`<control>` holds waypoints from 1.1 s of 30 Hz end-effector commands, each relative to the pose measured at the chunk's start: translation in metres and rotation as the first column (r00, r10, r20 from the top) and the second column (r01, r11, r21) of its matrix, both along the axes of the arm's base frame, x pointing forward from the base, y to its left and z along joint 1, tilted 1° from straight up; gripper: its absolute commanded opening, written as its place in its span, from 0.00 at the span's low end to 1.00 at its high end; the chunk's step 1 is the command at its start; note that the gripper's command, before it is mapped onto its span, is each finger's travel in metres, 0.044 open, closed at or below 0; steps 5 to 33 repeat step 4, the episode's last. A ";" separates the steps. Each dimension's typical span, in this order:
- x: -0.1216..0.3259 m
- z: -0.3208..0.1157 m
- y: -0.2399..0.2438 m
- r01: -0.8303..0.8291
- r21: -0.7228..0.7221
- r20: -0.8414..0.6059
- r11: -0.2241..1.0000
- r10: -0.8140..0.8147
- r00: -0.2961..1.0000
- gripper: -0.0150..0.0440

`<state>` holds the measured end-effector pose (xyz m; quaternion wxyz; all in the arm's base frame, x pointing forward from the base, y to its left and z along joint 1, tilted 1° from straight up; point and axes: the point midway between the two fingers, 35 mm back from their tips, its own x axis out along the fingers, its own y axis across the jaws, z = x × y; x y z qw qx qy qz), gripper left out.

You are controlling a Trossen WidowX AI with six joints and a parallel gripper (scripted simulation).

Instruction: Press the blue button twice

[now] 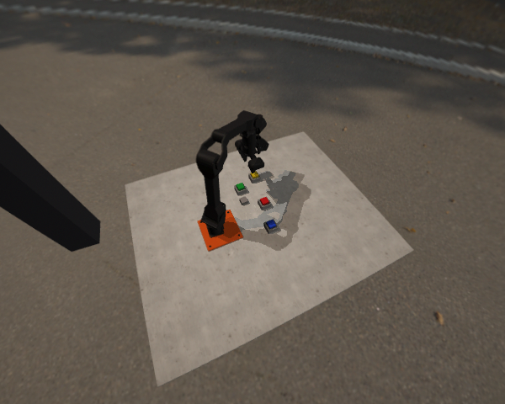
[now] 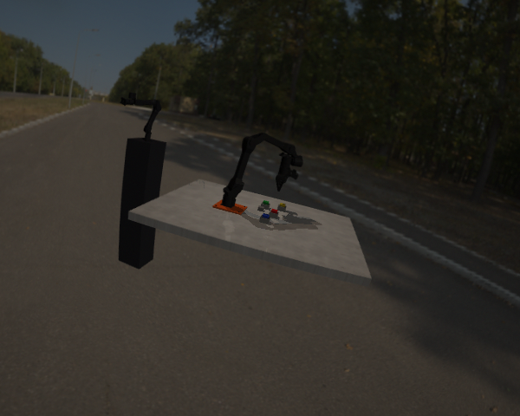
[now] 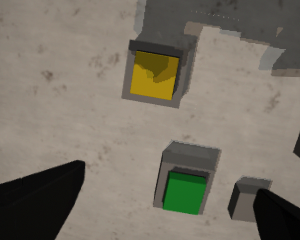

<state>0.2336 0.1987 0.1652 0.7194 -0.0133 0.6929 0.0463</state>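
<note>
The blue button (image 1: 271,225) (image 2: 265,216) stands unpressed on its grey base, nearest the front of the group; it is outside the wrist view. My gripper (image 1: 253,168) (image 2: 278,188) (image 3: 171,185) is open and empty, raised well above the table and away from the blue button. In the wrist view its fingers stand wide apart, on either side of the green button (image 1: 241,186) (image 2: 265,203) (image 3: 185,194). The yellow button (image 1: 254,175) (image 2: 282,204) (image 3: 155,85) lies farther up in that view. The red button (image 1: 264,201) (image 2: 274,211) stands between the yellow and blue ones.
A small grey block (image 1: 244,201) (image 2: 261,209) (image 3: 244,205) lies beside the green button. The arm's orange base plate (image 1: 209,241) (image 2: 222,206) is bolted to the pale table (image 1: 192,304) (image 2: 184,219). A black pillar (image 1: 39,187) (image 2: 141,201) with a second arm stands beyond the table.
</note>
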 end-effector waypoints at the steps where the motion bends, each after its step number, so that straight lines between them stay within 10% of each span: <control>1: -0.008 0.005 0.013 0.020 -0.002 -0.001 1.000 -0.020 1.000 0.93; 33: -0.008 0.005 0.013 0.020 -0.002 -0.001 1.000 -0.020 1.000 0.93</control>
